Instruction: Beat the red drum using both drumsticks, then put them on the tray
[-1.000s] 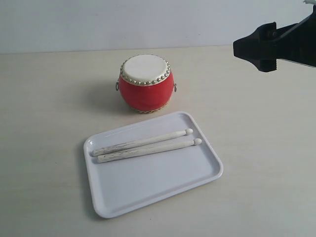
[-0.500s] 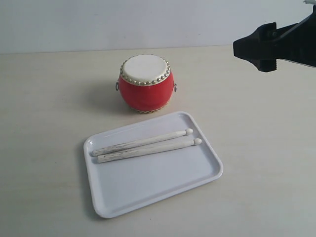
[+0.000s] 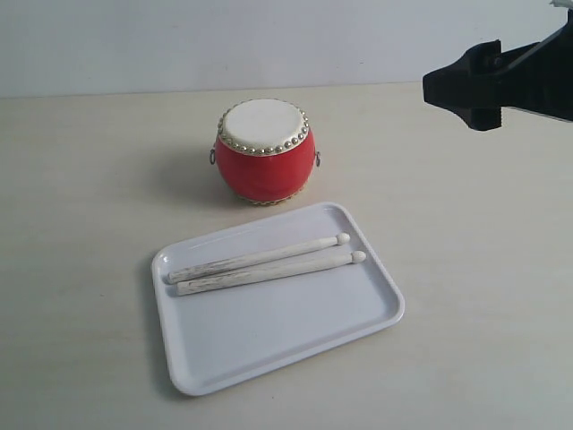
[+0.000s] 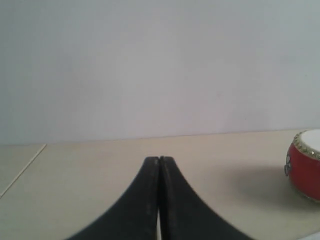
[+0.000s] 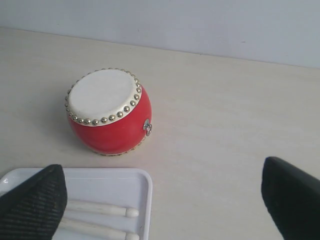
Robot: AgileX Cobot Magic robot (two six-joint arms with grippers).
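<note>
The red drum (image 3: pixel 265 150) stands upright on the table behind the white tray (image 3: pixel 295 327). Both drumsticks (image 3: pixel 260 258) lie side by side on the tray, rounded tips toward the right, and nothing is holding them. My right gripper (image 3: pixel 457 90) hangs in the air at the far right, well away from the drum and tray. From the right wrist view the right gripper (image 5: pixel 162 200) is open and empty, looking down on the drum (image 5: pixel 107 112), a tray (image 5: pixel 142 187) corner and the drumsticks' (image 5: pixel 112 211) tips. My left gripper (image 4: pixel 159 159) is shut on nothing, high over the table, with the drum (image 4: pixel 306 167) off to one side.
The pale wooden table (image 3: pixel 466 269) spreads out around the tray and drum. A plain light wall (image 3: pixel 179 45) runs along its far edge.
</note>
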